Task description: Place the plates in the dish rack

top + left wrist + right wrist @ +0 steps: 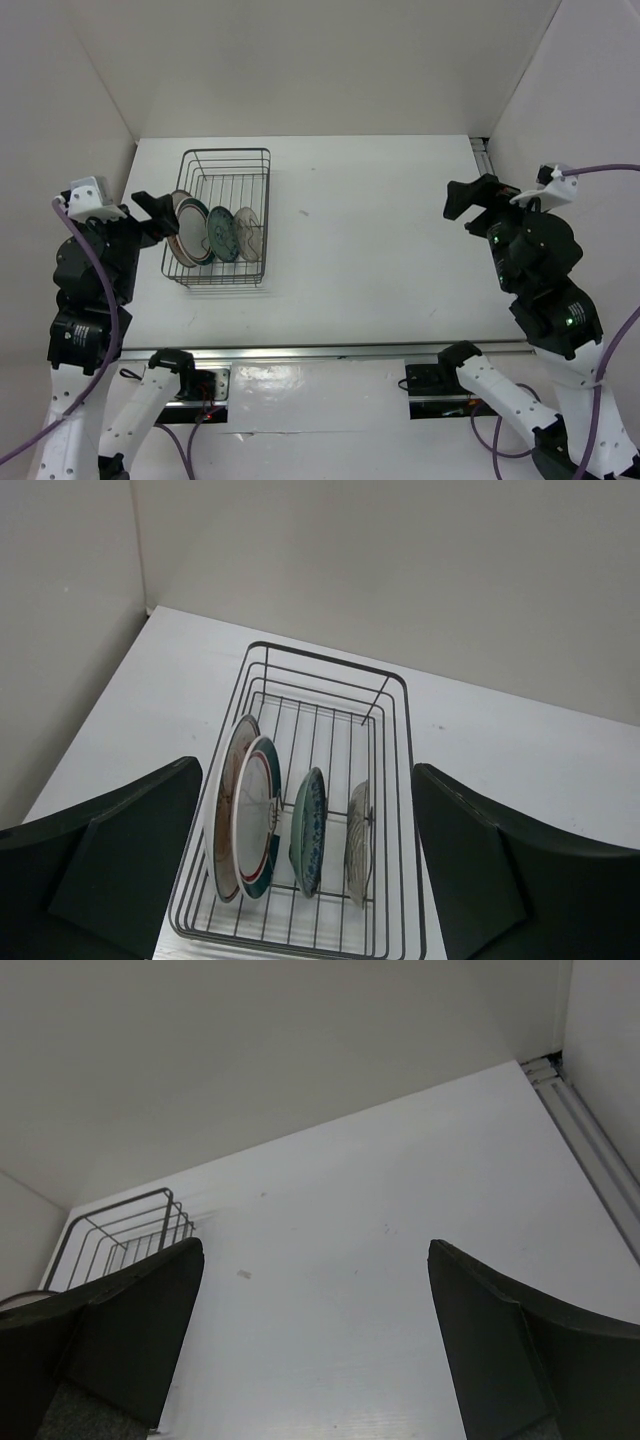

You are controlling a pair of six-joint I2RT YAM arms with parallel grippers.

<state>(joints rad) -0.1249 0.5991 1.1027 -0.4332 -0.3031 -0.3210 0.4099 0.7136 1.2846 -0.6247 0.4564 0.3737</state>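
Now, four plates [256, 820] inside rack [320, 730]

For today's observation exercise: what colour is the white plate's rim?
Green and red; the white plate shows best in left wrist view.

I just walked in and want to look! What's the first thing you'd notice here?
Four plates stand on edge in a row inside the dark wire dish rack at the left of the white table. The left claw hangs wide open right beside it; the right claw, open too, is far off at the right, holding nothing.
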